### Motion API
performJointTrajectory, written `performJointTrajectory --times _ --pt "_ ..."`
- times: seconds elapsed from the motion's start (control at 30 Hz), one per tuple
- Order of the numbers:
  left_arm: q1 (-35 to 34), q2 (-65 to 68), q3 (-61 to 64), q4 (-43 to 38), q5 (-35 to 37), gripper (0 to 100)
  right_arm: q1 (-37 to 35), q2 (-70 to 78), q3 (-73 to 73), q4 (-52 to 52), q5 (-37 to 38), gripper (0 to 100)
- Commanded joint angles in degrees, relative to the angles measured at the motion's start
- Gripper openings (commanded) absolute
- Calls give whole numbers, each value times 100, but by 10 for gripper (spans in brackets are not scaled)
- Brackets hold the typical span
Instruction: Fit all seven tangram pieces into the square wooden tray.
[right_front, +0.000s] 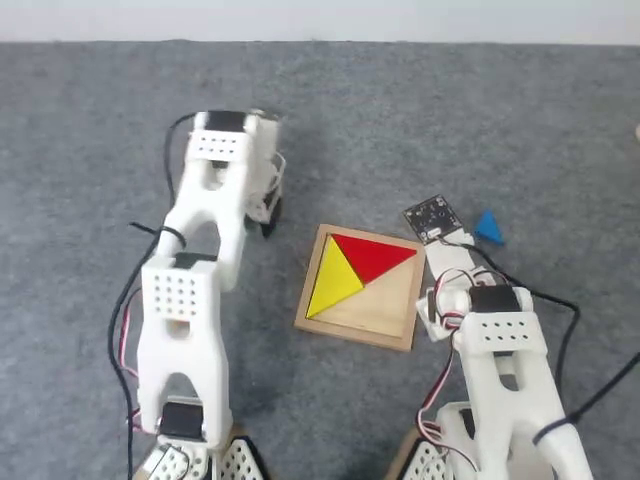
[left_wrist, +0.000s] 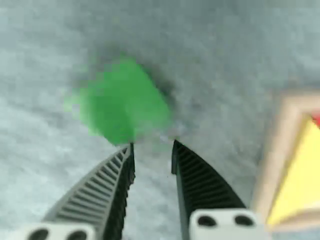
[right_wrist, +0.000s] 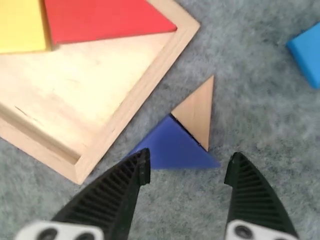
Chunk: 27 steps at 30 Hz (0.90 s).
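so the right gripper (right_wrist: 190, 162), right of centre in the high view beside the tray (right_front: 355, 335), is open, blue triangle (right_wrist: 172, 147) just ahead between its tips, long edge seemingly crosswise.

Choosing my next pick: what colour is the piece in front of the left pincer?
Green piece, clearest in the left wrist view.

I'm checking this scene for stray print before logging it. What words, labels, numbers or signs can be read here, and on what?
None can be read. The wooden tray, red piece, yellow piece and blue triangle are plain. Any marks on the small circuit board at an arm's wrist are too small to read.
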Motion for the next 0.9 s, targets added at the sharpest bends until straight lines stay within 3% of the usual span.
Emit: performJointTrajectory --times 0.0,0.13,0.27,0.37,0.5,0.63,0.83,0.87 --pt "176 -1108 848 229 -158 115 -110 -110 -9 -75 -44 263" --pt "123 -1969 1323 53 -141 119 -101 -110 -9 -75 -44 263" --pt "-343 -2418 1323 -1275 255 153 -101 -110 -9 -66 -44 263" --pt "-448 -2066 1323 -2189 422 185 -101 -110 -9 -66 -44 263" --pt "-466 -1064 936 -2602 457 184 -101 -110 -9 -57 -44 263" --pt "-501 18 -233 -2136 457 184 -101 -110 -9 -66 -44 263" --pt "-484 1196 -2492 220 404 152 -101 -110 -9 -75 -44 263" --pt "-466 1257 -2686 281 413 133 -101 -110 -9 -75 -44 263"
